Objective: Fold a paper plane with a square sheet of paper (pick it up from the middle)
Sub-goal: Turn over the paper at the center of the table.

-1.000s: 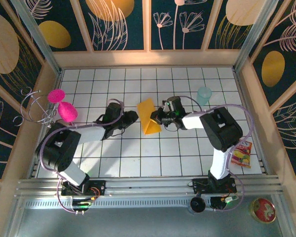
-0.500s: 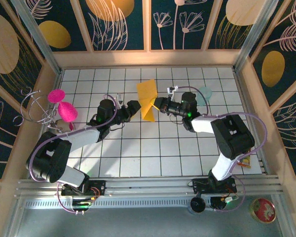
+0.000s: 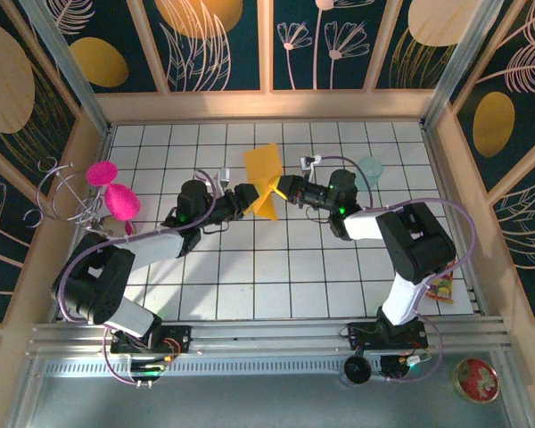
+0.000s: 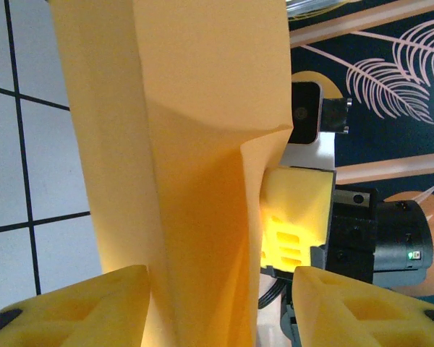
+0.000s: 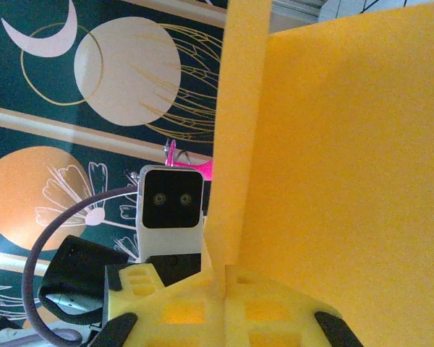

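Note:
The orange-yellow sheet of paper, folded along a crease, is held upright above the middle of the back of the table. My right gripper is shut on its lower right edge; in the right wrist view the fingers pinch the fold while the paper stands above them. My left gripper reaches in from the left. In the left wrist view the paper hangs between its open fingers. The left finger sits against the sheet and the right one stands apart from it.
A pale teal cup stands at the back right near the right arm. Pink objects and a wire stand sit at the left wall. A snack packet lies at the right edge. A red tin sits off the table.
Both grippers moved toward the back and the paper rose upright with them. The left gripper came up to the sheet; its jaws widened, then narrowed around it.

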